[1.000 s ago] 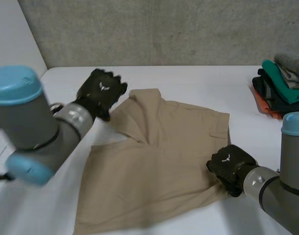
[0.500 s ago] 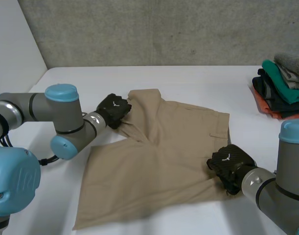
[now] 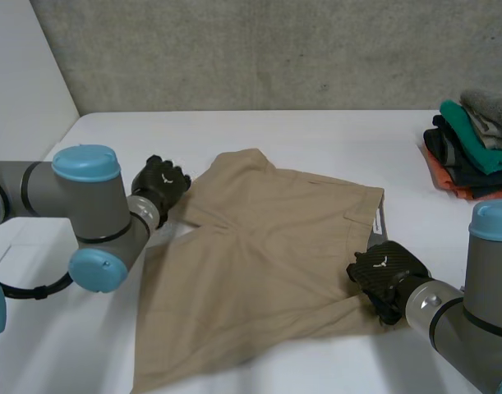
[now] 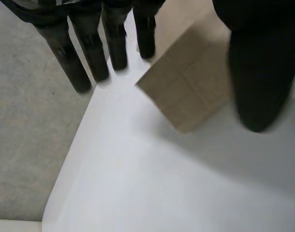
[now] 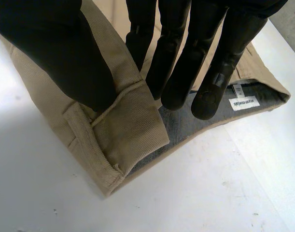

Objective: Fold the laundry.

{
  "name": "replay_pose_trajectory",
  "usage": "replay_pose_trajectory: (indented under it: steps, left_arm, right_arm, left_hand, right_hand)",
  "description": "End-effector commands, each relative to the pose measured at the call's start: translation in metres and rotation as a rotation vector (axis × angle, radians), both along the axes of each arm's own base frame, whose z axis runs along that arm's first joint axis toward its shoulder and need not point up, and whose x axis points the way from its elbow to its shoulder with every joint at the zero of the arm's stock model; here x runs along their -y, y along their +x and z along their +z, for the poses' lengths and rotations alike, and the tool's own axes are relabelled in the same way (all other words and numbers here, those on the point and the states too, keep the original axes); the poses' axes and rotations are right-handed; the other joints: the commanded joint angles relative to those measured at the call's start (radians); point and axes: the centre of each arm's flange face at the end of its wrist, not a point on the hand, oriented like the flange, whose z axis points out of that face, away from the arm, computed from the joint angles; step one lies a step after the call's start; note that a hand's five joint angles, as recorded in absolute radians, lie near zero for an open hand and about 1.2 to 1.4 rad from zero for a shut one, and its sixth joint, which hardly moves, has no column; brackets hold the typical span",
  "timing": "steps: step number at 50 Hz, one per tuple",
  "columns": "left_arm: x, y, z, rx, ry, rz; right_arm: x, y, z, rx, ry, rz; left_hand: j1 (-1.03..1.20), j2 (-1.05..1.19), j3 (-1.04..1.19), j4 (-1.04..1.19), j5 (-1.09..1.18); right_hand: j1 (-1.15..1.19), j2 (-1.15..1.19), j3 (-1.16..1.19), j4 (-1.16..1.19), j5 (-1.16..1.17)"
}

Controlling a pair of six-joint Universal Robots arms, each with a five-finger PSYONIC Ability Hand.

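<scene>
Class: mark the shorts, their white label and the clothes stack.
shorts [image 3: 267,271], head view, middle of the tan fabric.
label [image 5: 244,103], right wrist view, its centre.
clothes stack [image 3: 472,139], head view, the green garment.

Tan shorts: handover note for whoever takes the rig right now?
Left hand: open, fingers straight, at the far left corner of the tan cloth shorts, not gripping it.
Right hand: thumb and fingers pinch the waistband corner nearest it.
The shorts lie spread flat on the white table; a stack of folded clothes sits at its far right.
Done: shorts laid out. Left: the folds, then probably stacking.
</scene>
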Motion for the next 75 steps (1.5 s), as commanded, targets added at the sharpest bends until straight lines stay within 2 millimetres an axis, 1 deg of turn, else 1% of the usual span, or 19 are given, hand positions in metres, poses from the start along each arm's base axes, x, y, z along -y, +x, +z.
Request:
replay_pose_trajectory:
  steps: [1,2,5,9,11,16,20,24,31,41,44,45,48,51,56,58,63,70,75]
  left_arm:
    - [-0.007,-0.001,0.024,-0.030,-0.044,0.051]
    - [-0.014,0.003,0.037,-0.055,-0.048,0.063]
    - [-0.030,0.009,0.050,-0.100,-0.026,0.072]
    - [-0.079,0.021,0.071,-0.205,0.058,0.080]
    - [-0.099,0.027,0.073,-0.230,0.111,0.087]
    - [-0.161,0.049,0.063,-0.279,0.321,0.132]
    - [-0.195,0.058,0.050,-0.294,0.447,0.159]
    - [-0.219,0.063,0.038,-0.298,0.533,0.169]
    - [-0.237,0.065,0.027,-0.276,0.583,0.164]
    - [-0.235,0.063,0.018,-0.257,0.604,0.168]
    - [-0.233,0.061,0.018,-0.264,0.588,0.160]
    - [-0.230,0.060,0.018,-0.270,0.570,0.156]
    - [-0.226,0.059,0.021,-0.276,0.532,0.159]
    - [-0.228,0.060,0.023,-0.218,0.508,0.139]
    - [-0.263,0.072,0.021,0.162,0.589,-0.014]
    - [-0.265,0.072,0.024,0.220,0.592,-0.044]
    - [-0.229,0.053,0.043,0.118,0.441,-0.037]
    - [-0.167,0.007,0.067,-0.043,0.196,-0.064]
    - [-0.108,-0.035,0.072,-0.155,0.003,-0.085]
  right_arm:
    - [0.000,-0.001,0.000,0.012,0.007,-0.012]
    - [0.001,0.000,0.000,0.027,0.007,-0.021]
    - [0.002,0.000,0.001,0.053,0.012,-0.040]
    - [0.004,0.001,0.002,0.100,0.029,-0.076]
    - [0.004,0.001,0.003,0.110,0.035,-0.084]
    - [0.008,0.000,0.004,0.147,0.040,-0.115]
    - [0.011,0.001,0.004,0.178,0.030,-0.135]
    - [0.013,0.001,0.005,0.202,0.020,-0.148]
    - [0.016,0.001,0.005,0.219,0.019,-0.163]
    - [0.022,-0.003,0.006,0.223,0.004,-0.184]
    - [0.021,-0.003,0.006,0.223,0.004,-0.182]
    - [0.021,-0.003,0.006,0.222,0.008,-0.178]
    - [0.018,-0.002,0.006,0.204,0.010,-0.162]
    - [0.005,-0.006,0.004,0.118,0.068,-0.118]
    - [-0.058,-0.024,0.009,-0.174,0.352,0.112]
    - [-0.065,-0.024,0.012,-0.187,0.376,0.157]
    - [-0.042,-0.015,0.016,-0.110,0.225,0.127]
    - [-0.019,-0.008,0.026,-0.030,0.157,0.073]
    - [0.024,0.004,0.032,0.055,0.001,-0.015]
  left_hand:
    - [-0.284,-0.388,-0.393,-0.386,-0.369]
    - [-0.272,-0.376,-0.382,-0.374,-0.357]
    - [-0.269,-0.373,-0.379,-0.371,-0.354]
    - [-0.228,-0.332,-0.338,-0.330,-0.313]
    - [-0.190,-0.294,-0.300,-0.292,-0.275]
    - [-0.031,-0.135,-0.141,-0.134,-0.116]
    - [-0.008,-0.112,-0.117,-0.110,-0.093]
    - [-0.008,-0.112,-0.117,-0.110,-0.093]
    - [-0.002,-0.106,-0.112,-0.104,-0.087]
    - [0.200,0.096,0.091,0.098,0.115]
    - [0.587,0.483,0.477,0.485,0.502]
    - [0.867,0.763,0.757,0.765,0.782]
    - [0.870,0.766,0.760,0.767,0.785]
    - [0.870,0.766,0.760,0.767,0.785]
    - [0.870,0.766,0.760,0.767,0.785]
    - [0.870,0.766,0.760,0.767,0.785]
    - [0.870,0.766,0.760,0.767,0.785]
    - [0.870,0.766,0.760,0.767,0.785]
    - [0.870,0.766,0.760,0.767,0.785]
  right_hand:
    - [0.393,0.216,0.212,0.208,0.225]
    - [0.393,0.216,0.212,0.208,0.225]
    - [0.393,0.216,0.212,0.208,0.225]
    - [0.393,0.216,0.212,0.208,0.225]
    - [0.393,0.216,0.212,0.208,0.225]
    - [0.393,0.216,0.212,0.208,0.225]
    - [0.393,0.216,0.212,0.208,0.225]
    - [0.393,0.216,0.212,0.208,0.225]
    - [0.393,0.216,0.212,0.208,0.225]
    - [0.393,0.216,0.212,0.208,0.225]
    - [0.393,0.216,0.212,0.208,0.225]
    - [0.393,0.216,0.212,0.208,0.225]
    - [0.393,0.216,0.212,0.208,0.225]
    - [0.393,0.216,0.212,0.208,0.225]
    - [0.393,0.216,0.212,0.208,0.225]
    - [0.393,0.216,0.212,0.208,0.225]
    - [0.393,0.216,0.212,0.208,0.225]
    - [0.393,0.216,0.212,0.208,0.225]
    - [0.393,0.216,0.212,0.208,0.225]
